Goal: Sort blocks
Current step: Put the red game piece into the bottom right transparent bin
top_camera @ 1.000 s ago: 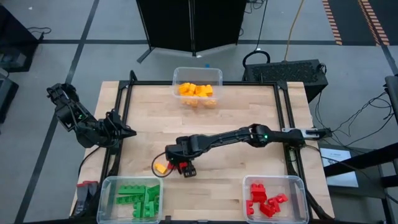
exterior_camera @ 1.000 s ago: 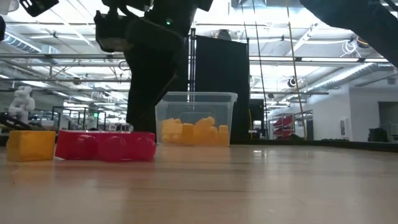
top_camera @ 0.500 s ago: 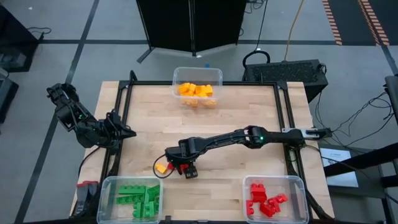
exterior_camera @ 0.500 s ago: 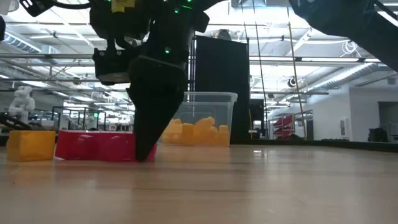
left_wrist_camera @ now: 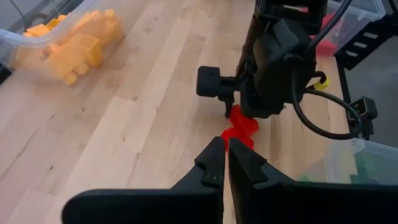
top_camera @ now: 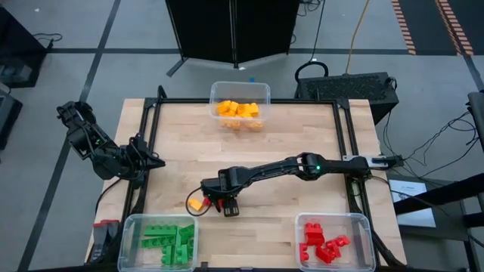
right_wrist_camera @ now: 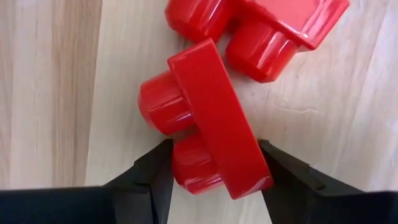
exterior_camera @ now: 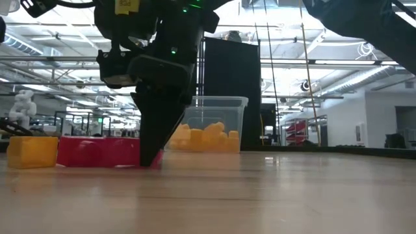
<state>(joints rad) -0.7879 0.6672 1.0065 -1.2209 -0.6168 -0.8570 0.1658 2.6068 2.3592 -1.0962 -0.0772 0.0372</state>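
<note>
A red block (right_wrist_camera: 208,121) sits between the right gripper's (right_wrist_camera: 214,180) fingers.

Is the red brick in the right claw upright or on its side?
On its side. In the right wrist view the red brick lies between the right claw with its studs pointing sideways along the table.

Left gripper (left_wrist_camera: 225,163) jaws together, pointing toward right gripper (left_wrist_camera: 239,121) over red blocks (left_wrist_camera: 241,127).

Bare table (top_camera: 302,128) lies open mid-board; three bins (top_camera: 240,102) at the edges and a yellow block (top_camera: 197,204) obstruct
</note>
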